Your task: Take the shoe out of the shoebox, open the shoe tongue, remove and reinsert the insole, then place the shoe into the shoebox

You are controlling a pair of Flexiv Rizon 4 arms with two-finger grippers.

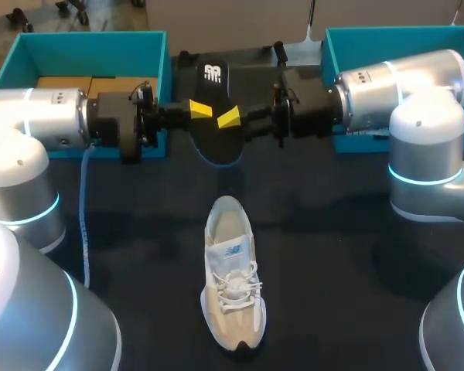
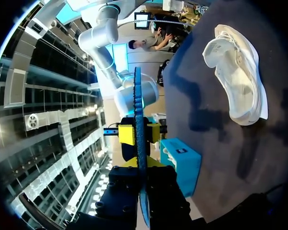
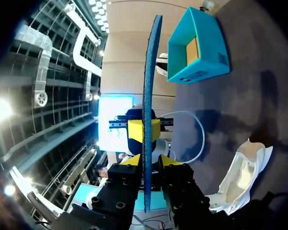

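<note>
A dark insole (image 1: 220,147) hangs on edge above the table's far middle, between my two arms. My left gripper (image 1: 201,110) comes in from the left and is shut on it. In the left wrist view the insole (image 2: 138,120) stands pinched in that gripper (image 2: 141,167). My right gripper (image 1: 228,117) meets it from the right. In the right wrist view its fingers straddle the insole (image 3: 151,81) with a thin gap showing, so the right gripper (image 3: 149,165) is open. The white shoe (image 1: 232,282) lies on the dark table in front, toe toward me.
Two teal boxes stand at the back. The left one (image 1: 85,37) has brown cardboard inside. The right one (image 1: 387,35) sits behind my right arm. A white cable (image 1: 83,216) hangs by my left arm.
</note>
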